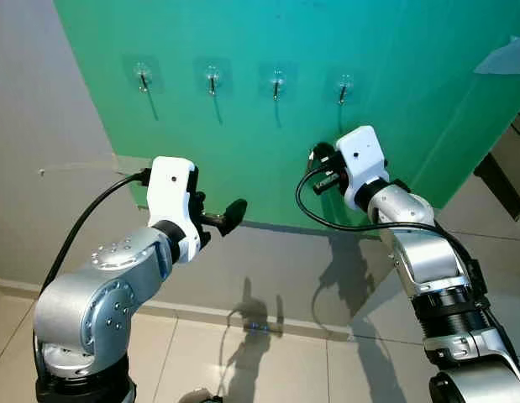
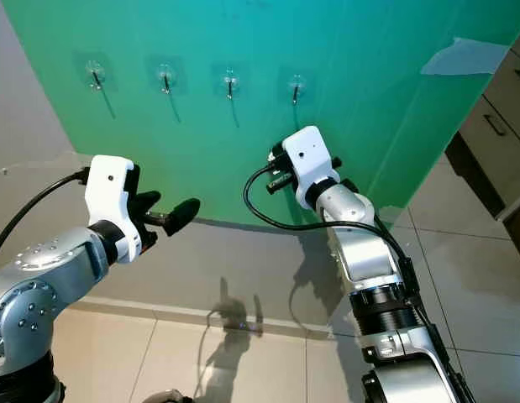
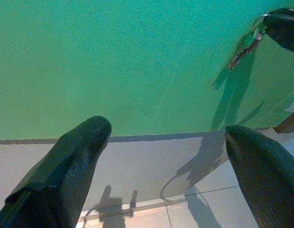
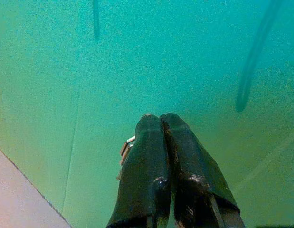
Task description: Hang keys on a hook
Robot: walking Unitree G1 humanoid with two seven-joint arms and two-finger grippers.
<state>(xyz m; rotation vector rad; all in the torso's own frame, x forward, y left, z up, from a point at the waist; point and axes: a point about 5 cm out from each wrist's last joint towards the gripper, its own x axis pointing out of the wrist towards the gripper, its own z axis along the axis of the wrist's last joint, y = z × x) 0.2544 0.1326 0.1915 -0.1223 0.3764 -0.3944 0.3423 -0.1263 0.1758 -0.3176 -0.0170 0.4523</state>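
Right gripper [image 4: 158, 124], fingers pressed together on the keys [image 3: 245, 45], which dangle below its tips. The nearest hook [image 1: 343, 88] lies above; raise the ring squarely over it. Left gripper [image 3: 168, 137] gapes wide, empty.

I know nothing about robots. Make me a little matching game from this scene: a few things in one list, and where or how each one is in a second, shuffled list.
Things:
1. left pincer
2. right pincer
3. keys
4. hooks

States or places:
A. in a row, high on the green panel
B. fingers spread apart, holding nothing
C. dangling from closed black fingertips
D. fingers pressed together, close to the panel

Pairs: 1-B, 2-D, 3-C, 4-A
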